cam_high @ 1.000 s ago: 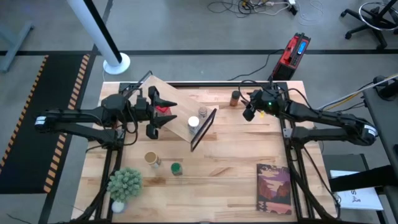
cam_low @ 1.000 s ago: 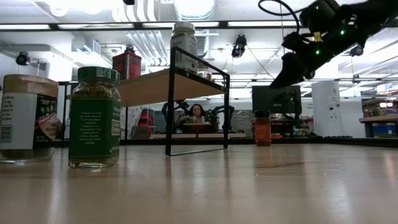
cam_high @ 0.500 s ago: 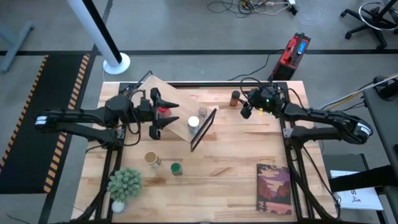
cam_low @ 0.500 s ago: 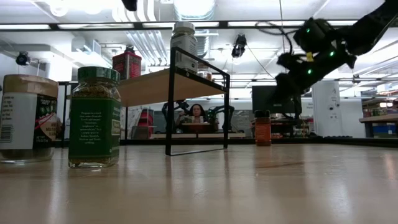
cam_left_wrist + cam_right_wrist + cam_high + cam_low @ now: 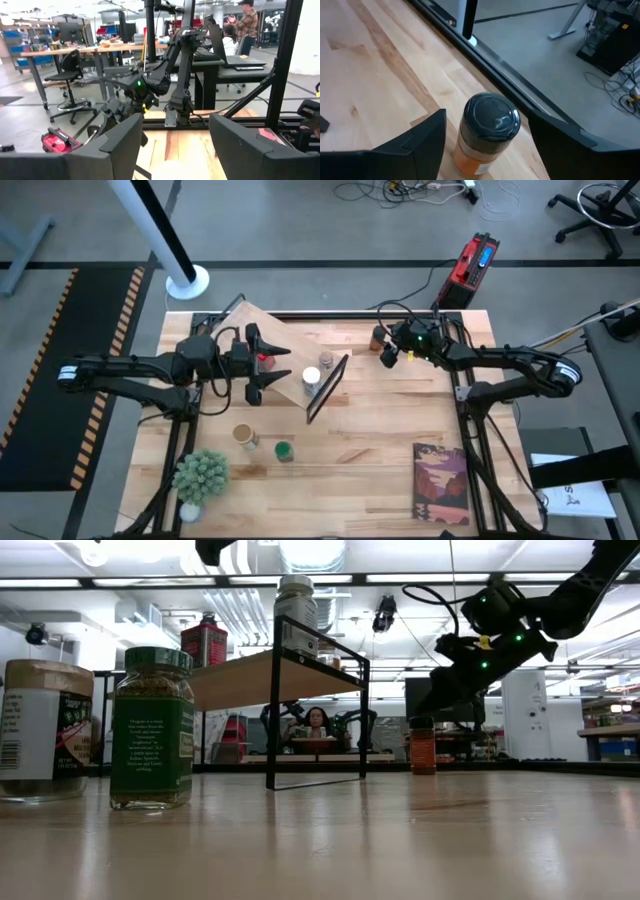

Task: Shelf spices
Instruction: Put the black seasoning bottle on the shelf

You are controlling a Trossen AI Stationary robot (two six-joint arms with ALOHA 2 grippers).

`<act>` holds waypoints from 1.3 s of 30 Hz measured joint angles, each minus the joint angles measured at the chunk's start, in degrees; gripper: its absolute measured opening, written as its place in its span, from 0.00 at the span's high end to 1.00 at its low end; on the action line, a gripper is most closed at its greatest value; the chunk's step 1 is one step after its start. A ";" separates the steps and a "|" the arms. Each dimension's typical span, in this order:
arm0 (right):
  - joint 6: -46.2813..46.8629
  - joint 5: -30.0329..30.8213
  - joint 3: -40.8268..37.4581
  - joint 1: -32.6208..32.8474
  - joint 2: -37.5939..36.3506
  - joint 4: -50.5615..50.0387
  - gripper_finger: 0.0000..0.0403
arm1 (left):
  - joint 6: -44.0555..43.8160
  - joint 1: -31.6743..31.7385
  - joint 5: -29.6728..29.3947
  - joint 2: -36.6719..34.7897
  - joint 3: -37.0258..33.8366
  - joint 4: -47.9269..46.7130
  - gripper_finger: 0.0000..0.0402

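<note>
The dark-lidded brown jar (image 5: 378,337) (image 5: 490,120) stands on its base near the table's far edge. My right gripper (image 5: 387,356) (image 5: 486,119) is open, with one finger on each side of the jar's lid and not touching it. The slanted wooden shelf (image 5: 268,345) carries the red tin (image 5: 262,360), the white-lidded jar (image 5: 311,377) and the silvery-topped jar (image 5: 326,360). My left gripper (image 5: 278,364) (image 5: 175,145) hovers open over the shelf by the red tin. The tan-topped jar (image 5: 243,435) and the green-lidded jar (image 5: 284,451) stand on the table.
A potted plant (image 5: 200,475) stands at the near left corner and a book (image 5: 440,483) lies near the right. The shelf's black frame (image 5: 328,388) faces the table's middle. Bare wood lies between the frame and the book. People sit at desks beyond the table.
My right gripper has come down and moved toward the far edge and the left, until its open fingers stand around the dark-lidded brown jar. My left gripper has eased a little toward the table's right over the shelf. No jar has moved.
</note>
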 joint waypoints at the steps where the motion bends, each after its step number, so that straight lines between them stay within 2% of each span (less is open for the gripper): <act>1: -0.08 0.00 0.16 -0.04 0.04 0.13 0.34 | -0.23 0.00 0.00 0.00 0.00 -0.37 0.45; 8: 0.95 -2.15 1.74 -0.80 2.33 1.38 0.28 | -2.90 0.00 -0.04 0.09 0.00 -1.07 0.45; 26: 1.94 -4.35 8.36 -1.97 17.36 2.50 0.28 | -5.00 0.00 -0.02 -0.12 0.00 -3.84 0.47; 32: 1.66 -4.33 8.60 -1.97 18.79 1.89 0.33 | -4.31 0.00 -0.02 -0.78 -0.01 -3.83 0.49; 39: 1.57 -4.33 8.60 -1.97 18.13 -0.26 0.46 | -3.62 0.00 -0.04 -0.96 -0.01 -3.79 0.49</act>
